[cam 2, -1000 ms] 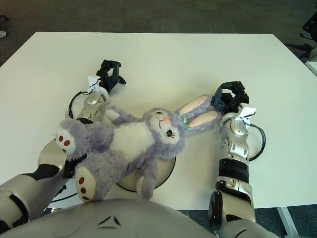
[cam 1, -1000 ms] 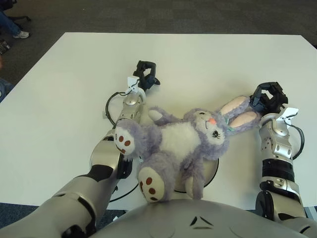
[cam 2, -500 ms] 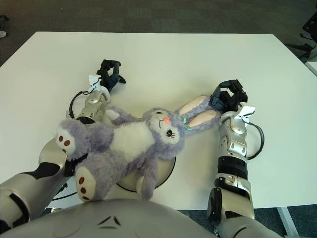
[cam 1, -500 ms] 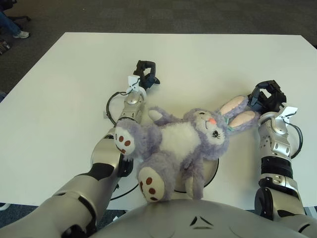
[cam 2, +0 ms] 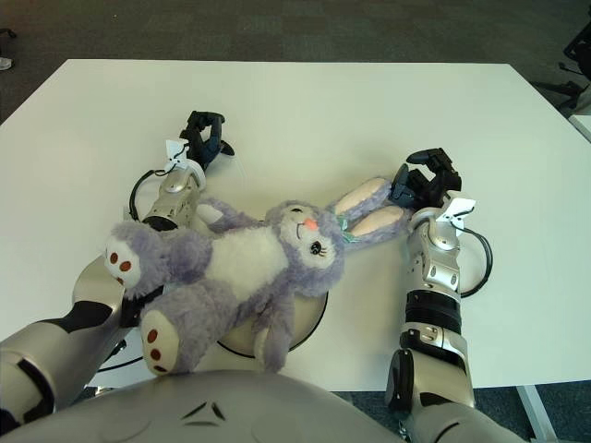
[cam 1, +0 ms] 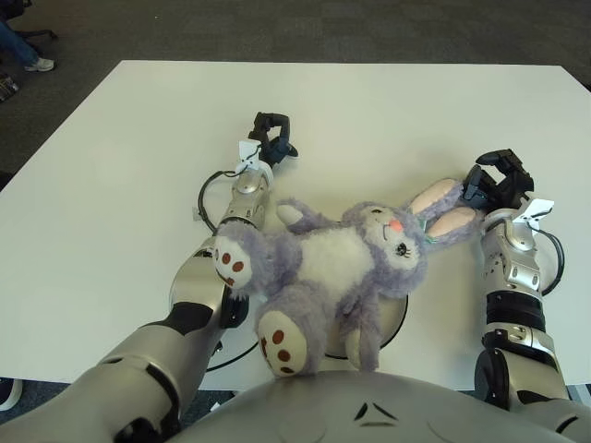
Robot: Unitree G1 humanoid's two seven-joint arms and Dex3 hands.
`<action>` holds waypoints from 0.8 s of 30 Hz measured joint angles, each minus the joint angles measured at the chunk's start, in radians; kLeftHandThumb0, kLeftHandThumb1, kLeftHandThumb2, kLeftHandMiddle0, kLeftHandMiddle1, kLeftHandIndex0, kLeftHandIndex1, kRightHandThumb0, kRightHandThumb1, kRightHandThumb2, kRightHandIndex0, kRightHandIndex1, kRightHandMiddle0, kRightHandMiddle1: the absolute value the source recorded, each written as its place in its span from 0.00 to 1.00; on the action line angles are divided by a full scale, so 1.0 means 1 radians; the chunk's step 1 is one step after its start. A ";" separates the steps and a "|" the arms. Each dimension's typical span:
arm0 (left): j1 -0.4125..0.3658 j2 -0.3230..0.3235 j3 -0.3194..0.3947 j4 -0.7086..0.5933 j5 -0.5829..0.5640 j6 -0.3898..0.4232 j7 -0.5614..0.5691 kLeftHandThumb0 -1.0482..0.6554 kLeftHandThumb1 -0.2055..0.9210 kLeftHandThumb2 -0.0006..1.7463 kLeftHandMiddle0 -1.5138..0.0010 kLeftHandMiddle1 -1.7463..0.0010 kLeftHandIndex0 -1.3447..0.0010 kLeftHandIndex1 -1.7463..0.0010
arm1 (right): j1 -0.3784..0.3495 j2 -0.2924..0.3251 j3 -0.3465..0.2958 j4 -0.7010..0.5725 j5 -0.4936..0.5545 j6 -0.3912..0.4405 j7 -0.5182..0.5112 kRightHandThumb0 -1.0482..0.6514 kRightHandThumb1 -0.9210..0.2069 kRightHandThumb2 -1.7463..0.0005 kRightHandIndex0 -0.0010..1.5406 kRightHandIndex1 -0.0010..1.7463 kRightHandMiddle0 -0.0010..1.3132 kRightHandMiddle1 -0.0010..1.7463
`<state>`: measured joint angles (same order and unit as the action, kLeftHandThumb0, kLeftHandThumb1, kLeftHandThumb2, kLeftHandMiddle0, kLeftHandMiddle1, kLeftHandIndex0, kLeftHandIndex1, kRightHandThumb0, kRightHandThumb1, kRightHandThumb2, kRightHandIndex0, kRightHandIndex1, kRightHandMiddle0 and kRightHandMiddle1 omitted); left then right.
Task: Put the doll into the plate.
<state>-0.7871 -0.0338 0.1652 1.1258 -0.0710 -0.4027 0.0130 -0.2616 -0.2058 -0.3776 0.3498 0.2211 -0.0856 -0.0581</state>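
We had the doll (cam 1: 342, 268) sprawled across the plate (cam 1: 395, 323), right hand (cam 1: 494, 185) nearly closed just beside its ears, left hand (cam 1: 272, 138) curled idle beyond; next, we judged, pull clear.

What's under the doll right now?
The plate lies under the doll; only its rim shows at the doll's right side and near the feet. The rest is covered. The right hand is at the ear tips; the left hand shows beyond the doll's arm.

White table (cam 1: 388, 111); dark grey carpet (cam 1: 305, 28) beyond.
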 measured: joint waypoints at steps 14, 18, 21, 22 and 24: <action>0.000 0.000 0.011 0.000 -0.002 -0.002 -0.003 0.41 1.00 0.30 0.48 0.00 0.85 0.00 | 0.001 0.010 0.009 -0.008 -0.001 -0.002 -0.016 0.61 0.70 0.12 0.43 1.00 0.48 0.99; 0.001 0.000 0.012 -0.001 -0.003 -0.004 -0.010 0.41 1.00 0.30 0.47 0.00 0.85 0.00 | 0.003 0.021 0.012 -0.017 -0.001 -0.002 -0.019 0.61 0.70 0.12 0.42 1.00 0.48 1.00; 0.006 0.000 0.011 -0.008 -0.003 -0.007 -0.015 0.41 1.00 0.30 0.46 0.00 0.85 0.00 | 0.005 0.025 0.012 -0.023 -0.001 -0.003 -0.021 0.61 0.70 0.12 0.41 1.00 0.48 1.00; 0.012 0.000 0.010 -0.016 -0.003 -0.011 -0.015 0.41 1.00 0.30 0.46 0.00 0.85 0.00 | 0.006 0.027 0.013 -0.027 -0.001 -0.002 -0.022 0.61 0.70 0.12 0.41 1.00 0.48 1.00; 0.025 -0.001 0.008 -0.033 -0.001 -0.020 -0.015 0.41 0.99 0.31 0.46 0.00 0.84 0.00 | 0.010 0.034 0.014 -0.037 -0.001 -0.002 -0.025 0.61 0.70 0.12 0.41 1.00 0.47 1.00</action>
<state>-0.7620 -0.0348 0.1729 1.0932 -0.0725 -0.4224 -0.0024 -0.2515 -0.1720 -0.3638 0.3130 0.2201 -0.0874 -0.0834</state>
